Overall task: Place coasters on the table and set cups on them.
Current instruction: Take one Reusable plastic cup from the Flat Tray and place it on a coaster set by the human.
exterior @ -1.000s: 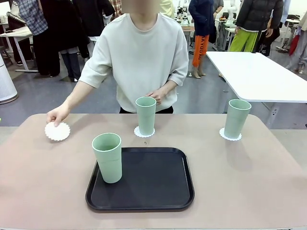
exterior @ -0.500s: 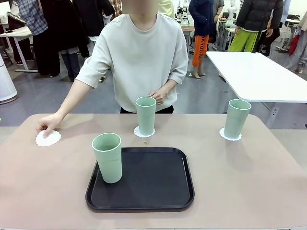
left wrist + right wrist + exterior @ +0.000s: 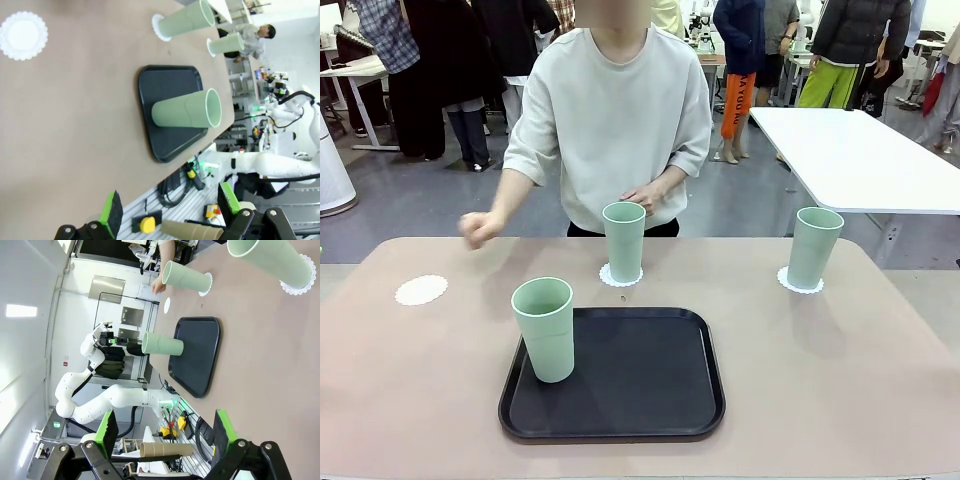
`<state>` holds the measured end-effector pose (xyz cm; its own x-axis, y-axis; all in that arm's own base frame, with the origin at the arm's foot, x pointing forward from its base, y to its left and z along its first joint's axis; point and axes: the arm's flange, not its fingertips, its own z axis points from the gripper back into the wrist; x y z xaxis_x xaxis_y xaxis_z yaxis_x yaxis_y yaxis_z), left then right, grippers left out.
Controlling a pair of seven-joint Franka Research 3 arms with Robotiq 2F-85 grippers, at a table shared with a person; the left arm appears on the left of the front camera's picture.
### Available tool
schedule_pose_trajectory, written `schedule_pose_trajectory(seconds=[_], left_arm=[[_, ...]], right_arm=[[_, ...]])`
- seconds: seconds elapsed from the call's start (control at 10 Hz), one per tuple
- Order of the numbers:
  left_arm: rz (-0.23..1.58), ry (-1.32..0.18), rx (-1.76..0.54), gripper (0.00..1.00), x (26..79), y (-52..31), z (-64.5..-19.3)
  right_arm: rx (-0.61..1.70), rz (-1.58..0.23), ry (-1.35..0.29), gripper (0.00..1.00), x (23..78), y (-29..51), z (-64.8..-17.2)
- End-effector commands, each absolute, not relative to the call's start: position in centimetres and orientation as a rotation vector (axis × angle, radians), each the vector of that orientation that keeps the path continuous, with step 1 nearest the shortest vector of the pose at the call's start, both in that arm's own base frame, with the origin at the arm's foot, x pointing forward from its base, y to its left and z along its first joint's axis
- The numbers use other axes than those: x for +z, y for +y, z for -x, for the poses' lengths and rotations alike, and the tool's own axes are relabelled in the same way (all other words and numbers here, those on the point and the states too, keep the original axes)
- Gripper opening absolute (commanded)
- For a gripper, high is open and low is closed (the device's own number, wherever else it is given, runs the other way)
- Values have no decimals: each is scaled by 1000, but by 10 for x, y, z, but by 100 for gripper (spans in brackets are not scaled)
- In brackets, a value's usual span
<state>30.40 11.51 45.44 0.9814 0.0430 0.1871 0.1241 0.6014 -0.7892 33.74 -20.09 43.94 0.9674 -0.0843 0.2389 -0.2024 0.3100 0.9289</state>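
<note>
Jaws on both my arms gape wide, holding nothing. One cup point(image 3: 544, 330) stands on the tray point(image 3: 650, 405), well apart from the bare coaster point(image 3: 421, 290) on the tabletop point(image 3: 820, 380); a clumsy grip could topple it, or nudge the light paper askew.

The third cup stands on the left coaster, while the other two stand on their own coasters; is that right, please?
Not quite: the third cup stands on the black tray, and the left coaster is bare, as the front view shows. The rest is right.
</note>
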Motion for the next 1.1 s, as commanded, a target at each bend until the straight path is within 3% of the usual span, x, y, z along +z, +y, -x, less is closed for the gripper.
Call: schedule_pose_trajectory(seconds=[0.0, 0.2, 0.4, 0.7, 1.0], left_arm=[[870, -296, -182, 100, 466, 104, -318], [692, -435, -489, 100, 494, 74, -335], [514, -456, -767, 100, 510, 28, -343], [350, -405, -1170, 100, 504, -43, -338], [264, -313, -1349, 100, 496, -91, -335]], right_arm=[[62, -1255, -258, 100, 440, -201, -339], [62, -1255, -258, 100, 440, -201, -339], [62, -1255, -258, 100, 440, -201, -339], [62, -1255, -258, 100, 440, -201, -339], [62, -1255, -258, 100, 440, -201, -339]])
